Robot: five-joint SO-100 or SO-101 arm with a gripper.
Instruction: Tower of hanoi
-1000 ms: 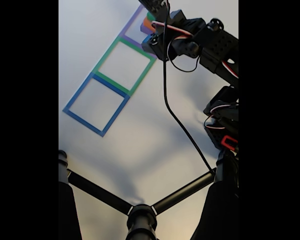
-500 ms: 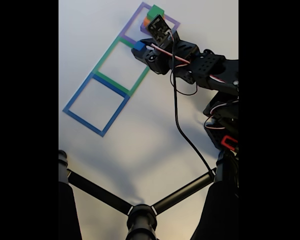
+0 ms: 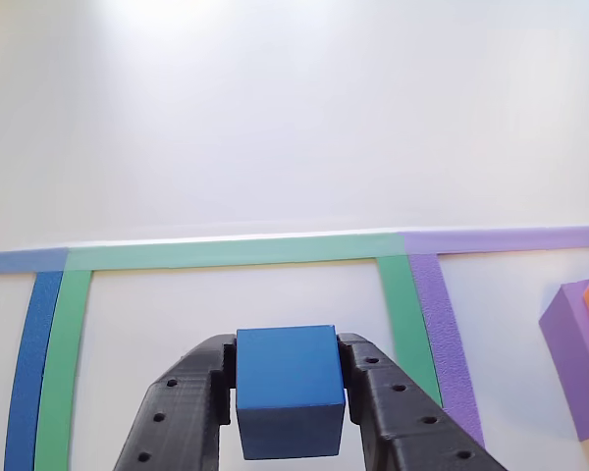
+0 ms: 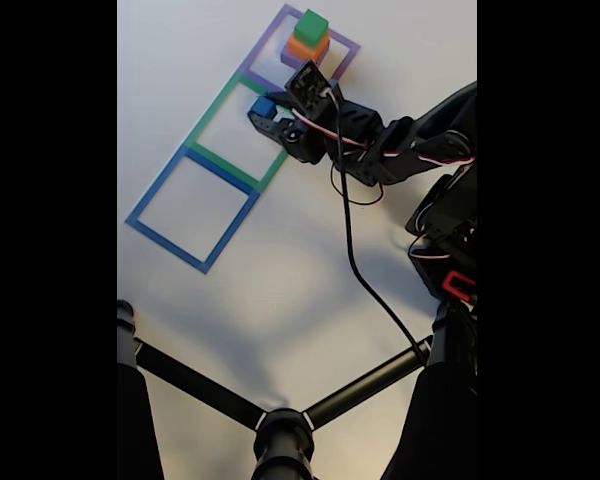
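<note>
Blue cube (image 3: 286, 391), bottom centre of the other view: pinched between black gripper (image 3: 290, 417) fingers, over green taped square (image 3: 226, 252). Green block (image 4: 311, 25) on orange block (image 4: 306, 48) on purple block (image 3: 575, 353), top of fixed view.

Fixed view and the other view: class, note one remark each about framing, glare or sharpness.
Fixed view: black bars flank the picture, soft shadows lie on the white table, and the blue cube is small. Other view: glare whitens the top, while the gripper and cube look sharp.

Glossy white tabletop (image 4: 280, 280), black tripod legs (image 4: 280, 420)
</note>
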